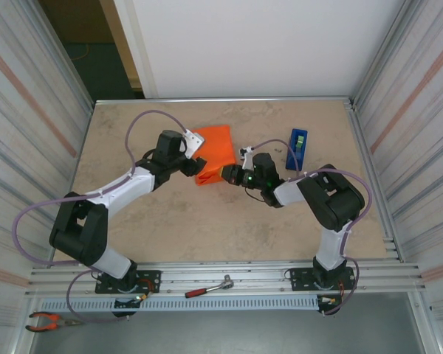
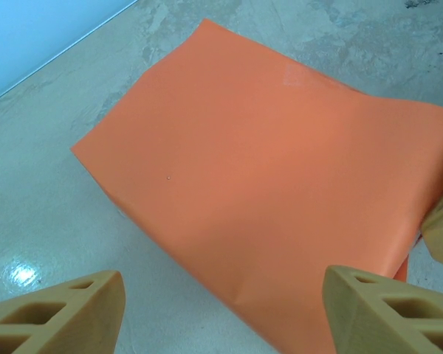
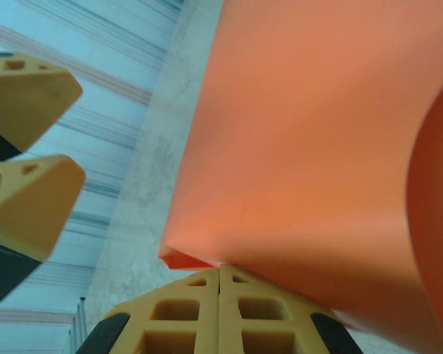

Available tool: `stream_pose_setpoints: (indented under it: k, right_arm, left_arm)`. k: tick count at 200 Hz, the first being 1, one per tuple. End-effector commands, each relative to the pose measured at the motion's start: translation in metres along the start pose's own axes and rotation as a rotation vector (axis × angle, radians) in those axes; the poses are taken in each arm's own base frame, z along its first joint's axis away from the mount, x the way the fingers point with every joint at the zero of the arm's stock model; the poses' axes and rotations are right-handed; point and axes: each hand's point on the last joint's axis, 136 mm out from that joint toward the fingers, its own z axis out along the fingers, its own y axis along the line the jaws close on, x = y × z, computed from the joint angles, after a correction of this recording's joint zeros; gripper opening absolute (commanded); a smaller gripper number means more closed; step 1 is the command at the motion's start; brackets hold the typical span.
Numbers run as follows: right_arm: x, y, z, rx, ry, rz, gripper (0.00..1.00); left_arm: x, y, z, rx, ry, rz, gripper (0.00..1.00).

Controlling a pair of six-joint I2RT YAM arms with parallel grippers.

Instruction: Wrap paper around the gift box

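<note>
Beige table (image 1: 170, 221), ribbed walls (image 1: 29, 110) around. Orange paper (image 1: 215, 151) mid-table, folded over lump, likely gift box. Paper sits between both arms. Left gripper (image 2: 221, 291) spread wide, paper just ahead. Right gripper (image 3: 219, 274) pressed together at paper's near right edge, touching; real pinch unclear.

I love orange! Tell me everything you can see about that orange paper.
The paper is plain bright orange, thin and matte, with no print. It is folded into a smooth boxy mound on the beige table, toward the far middle. The left gripper hangs open above it. The right gripper, closed, touches its edge.
</note>
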Motion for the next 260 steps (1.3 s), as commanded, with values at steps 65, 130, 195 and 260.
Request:
stream_pose_setpoints:
  k: [65,130,195,260]
  right_arm:
    - [-0.034,0.032,-0.016,-0.013,-0.016,-0.074,0.14]
    - [-0.050,-0.004,-0.039,0.236,0.001,-0.080,0.49]
    - [-0.070,-0.034,-0.073,0.374,-0.049,-0.050,0.57]
    - [-0.086,-0.064,-0.105,0.508,-0.114,0.016,0.68]
  left_arm:
    - [-0.003,0.062,0.023,0.002,0.023,-0.376,0.81]
    - [-0.007,0.098,0.079,0.176,0.058,-0.761,0.82]
    - [-0.008,0.076,0.123,0.294,0.099,-0.868,0.83]
    - [-0.001,0.066,0.150,0.291,0.152,-0.885,0.76]
